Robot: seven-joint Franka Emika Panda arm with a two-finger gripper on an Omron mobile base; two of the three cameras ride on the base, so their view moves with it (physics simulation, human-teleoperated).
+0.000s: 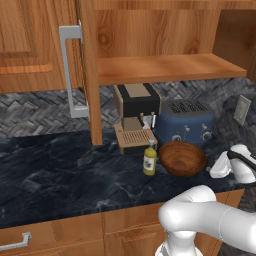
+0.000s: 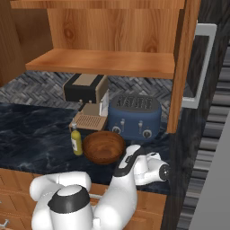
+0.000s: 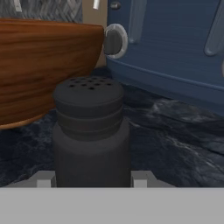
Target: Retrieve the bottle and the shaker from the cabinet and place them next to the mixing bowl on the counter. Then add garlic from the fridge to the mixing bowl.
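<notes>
Left base view shows an open wooden cabinet (image 1: 165,67) with a bare shelf above a dark marbled tabletop (image 1: 60,170). Against the patterned back wall stand a black and tan coffee machine (image 1: 135,117) and, just to its right, a blue toaster (image 1: 186,125). In front of the toaster sits a round wooden mixing bowl (image 1: 182,158). A small yellow bottle (image 1: 149,158) stands upright just left of the bowl, close to its rim. Hand view, taken low over the tabletop, shows a dark grey shaker (image 3: 91,131) with a perforated lid, upright, near the bowl's right side and in front of the toaster. The hand (image 3: 91,179) is clamped on the shaker, one fingertip at each side of its body.
</notes>
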